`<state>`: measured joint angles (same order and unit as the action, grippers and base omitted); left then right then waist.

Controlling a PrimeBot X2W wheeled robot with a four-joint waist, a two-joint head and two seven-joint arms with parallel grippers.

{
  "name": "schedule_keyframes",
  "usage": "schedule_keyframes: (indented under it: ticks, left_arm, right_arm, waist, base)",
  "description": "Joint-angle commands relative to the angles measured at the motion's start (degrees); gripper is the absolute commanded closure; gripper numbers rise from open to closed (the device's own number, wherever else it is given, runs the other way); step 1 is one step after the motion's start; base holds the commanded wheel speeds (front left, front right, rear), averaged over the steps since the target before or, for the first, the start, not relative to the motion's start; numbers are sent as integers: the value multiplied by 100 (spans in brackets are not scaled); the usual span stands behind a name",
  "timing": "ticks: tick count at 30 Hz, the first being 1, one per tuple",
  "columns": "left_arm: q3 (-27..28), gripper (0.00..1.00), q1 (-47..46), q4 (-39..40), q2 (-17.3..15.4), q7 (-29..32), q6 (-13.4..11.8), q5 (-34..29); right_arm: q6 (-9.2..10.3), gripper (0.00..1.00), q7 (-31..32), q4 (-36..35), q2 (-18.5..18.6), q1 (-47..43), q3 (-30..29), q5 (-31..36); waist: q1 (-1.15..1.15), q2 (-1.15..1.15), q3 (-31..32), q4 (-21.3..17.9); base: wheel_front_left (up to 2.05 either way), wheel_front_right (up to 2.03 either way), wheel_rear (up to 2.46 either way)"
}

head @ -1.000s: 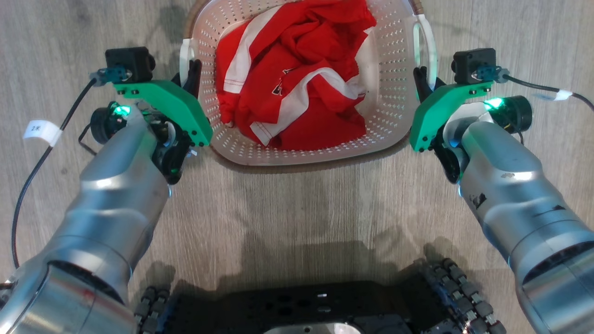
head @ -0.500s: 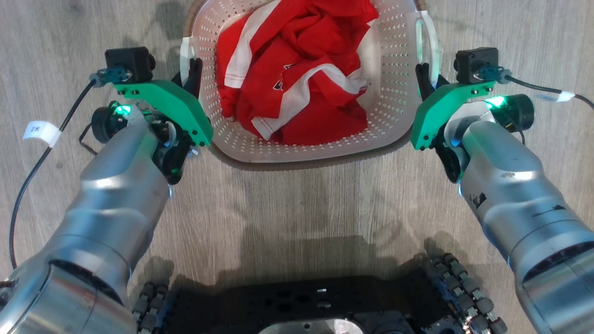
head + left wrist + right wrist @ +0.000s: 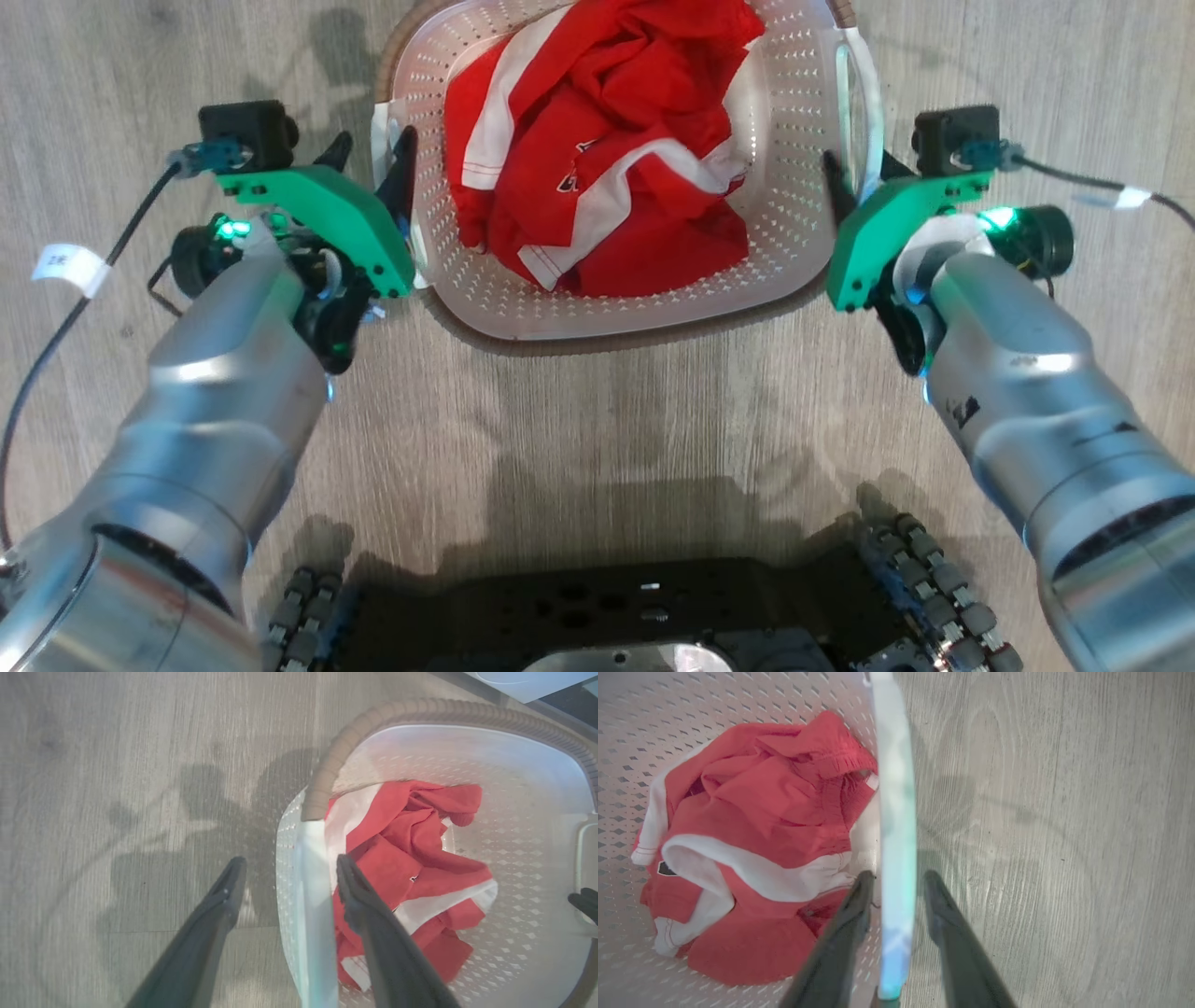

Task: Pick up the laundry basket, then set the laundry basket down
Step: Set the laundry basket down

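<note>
A small white perforated plastic laundry basket [image 3: 597, 322] with a brown rim band appears to rest on the grey wood-grain floor [image 3: 597, 429], directly between the two grippers. It holds a crumpled red-and-white garment [image 3: 616, 140].

The left gripper [image 3: 289, 861] is spread wide, straddling the white left side handle [image 3: 310, 896] without touching it. The right gripper [image 3: 899, 875] is parted more narrowly, with the white right side handle [image 3: 896, 788] between its fingers and slim gaps on either side.

Withdrawing either arm sideways could let the inner finger catch the handle or wall and drag or tip the light basket. The right side has the least clearance.
</note>
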<state>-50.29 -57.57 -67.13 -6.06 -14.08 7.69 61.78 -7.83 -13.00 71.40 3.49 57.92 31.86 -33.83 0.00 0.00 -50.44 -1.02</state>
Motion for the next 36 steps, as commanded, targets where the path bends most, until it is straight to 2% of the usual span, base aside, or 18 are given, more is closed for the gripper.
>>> schedule_keyframes:
  ticks: [1,11,22,28,36]
  left_arm:
    - [22,0,57,46,-215,-5,-20,59]
    - [-160,0,104,-48,-281,-55,-20,290]
    - [-330,0,698,-288,-252,-87,-20,269]
    - [-32,0,950,-116,-387,-90,-45,4]
    - [672,0,1451,564,-576,-91,-313,-640]
  right_arm:
    - [34,0,-19,-61,-59,-459,103,-36]
    - [34,0,-135,-268,-60,-447,337,-152]
    - [34,0,-196,-325,-16,-894,296,-133]
    - [34,0,-198,-633,66,-1253,91,-41]
    - [34,0,-199,-1108,175,-1726,-323,208]
  waist:
    - [0,0,3,-3]
    - [0,0,239,-23]
    - [0,0,1419,-21]
    - [0,0,2080,-66]
    - [0,0,2699,-116]
  base:
    - [0,0,0]
    - [0,0,0]
    - [0,0,0]
    - [0,0,0]
    - [0,0,0]
